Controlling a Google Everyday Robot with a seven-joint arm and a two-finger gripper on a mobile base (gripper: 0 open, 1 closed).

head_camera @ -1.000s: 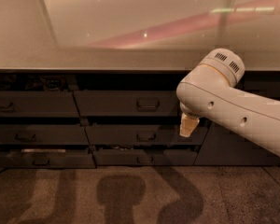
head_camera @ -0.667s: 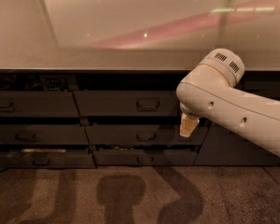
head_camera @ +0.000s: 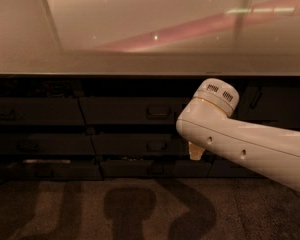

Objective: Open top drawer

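Beige hand (head_camera: 196, 151) lower, near top drawer (head_camera: 120, 111)

A pale, glossy desk (head_camera: 140, 59) is seen across the upper half of the view, its top marked by a pink streak of reflected light (head_camera: 200, 29) and a few bright specks. Dark drawer fronts (head_camera: 125, 145) are set under its front edge, down to a brownish floor (head_camera: 50, 209). Soft shadows (head_camera: 130, 204) are cast on the floor. The hand (head_camera: 195, 151) is held right of centre before the drawer fronts, above the floor.
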